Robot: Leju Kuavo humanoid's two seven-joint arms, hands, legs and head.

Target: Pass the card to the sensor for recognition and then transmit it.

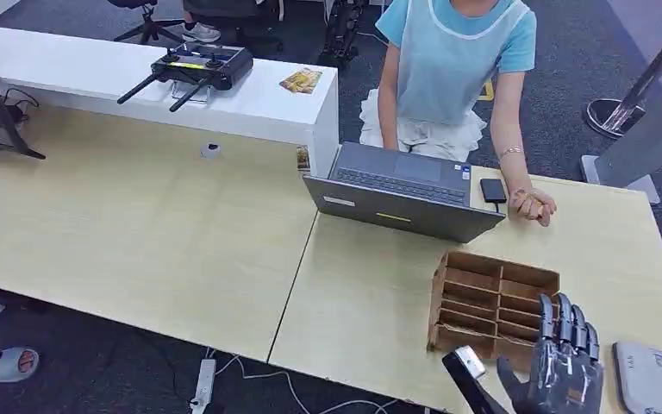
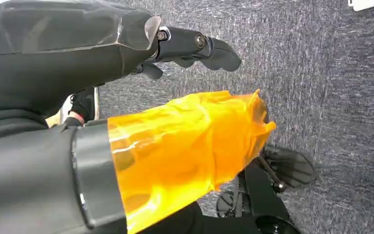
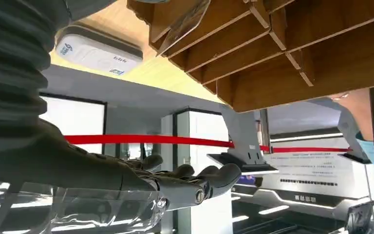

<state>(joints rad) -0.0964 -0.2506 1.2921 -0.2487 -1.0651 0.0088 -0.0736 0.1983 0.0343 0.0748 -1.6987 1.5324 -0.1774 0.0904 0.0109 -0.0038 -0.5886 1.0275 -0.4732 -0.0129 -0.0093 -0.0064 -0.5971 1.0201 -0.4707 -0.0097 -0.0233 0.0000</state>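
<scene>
Right hand (image 1: 565,362) empty, fingers spread, just beside wooden rack (image 1: 491,302); likely pre-grasp, next needs reach into slot for card.

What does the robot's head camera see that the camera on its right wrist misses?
Head view alone: the laptop's keyboard, a person's hand resting on the table, and the black controller on the white counter. Right wrist view alone: a red stripe across the room behind. Both share the right hand, open beside the wooden slotted rack, and the grey sensor box.

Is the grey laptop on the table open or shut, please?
Open: the grey laptop shows its keyboard, with the lid raised away from the seated person.
</scene>
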